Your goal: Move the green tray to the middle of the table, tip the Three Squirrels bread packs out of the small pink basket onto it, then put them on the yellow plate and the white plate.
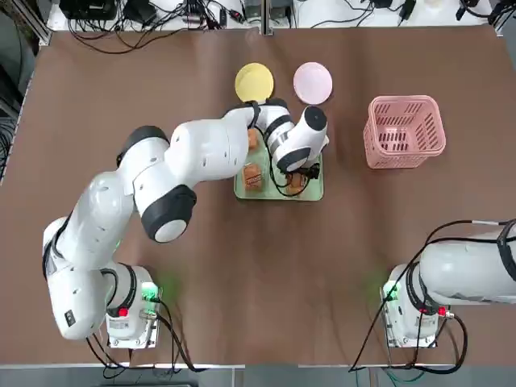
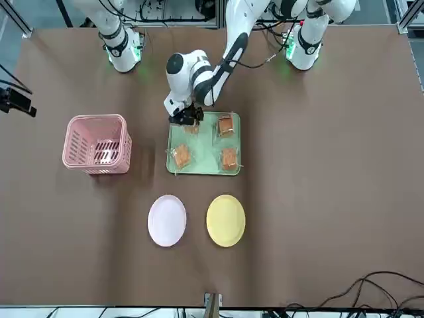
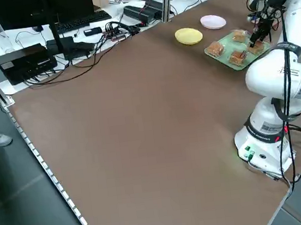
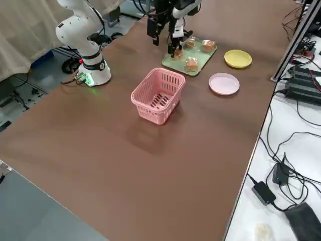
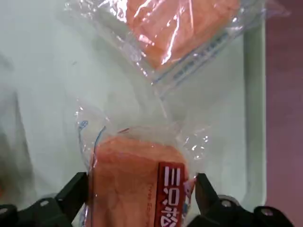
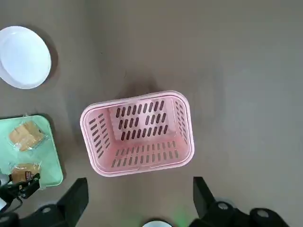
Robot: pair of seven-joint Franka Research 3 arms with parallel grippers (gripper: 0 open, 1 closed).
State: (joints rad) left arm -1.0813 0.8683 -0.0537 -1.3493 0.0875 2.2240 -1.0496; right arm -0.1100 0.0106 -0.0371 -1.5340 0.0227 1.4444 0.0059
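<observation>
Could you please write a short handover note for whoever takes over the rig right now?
Left gripper: open, low over the green tray, fingers either side of one bread pack, not yet closed.
Right gripper: open and empty, parked near its base, above the table.
Things: four bread packs lie on the tray in mid-table; the pink basket stands upright and empty beside it; the yellow plate and white plate are bare.
Done: tray moved, basket tipped out.
Left: move all four packs onto the two plates.
</observation>
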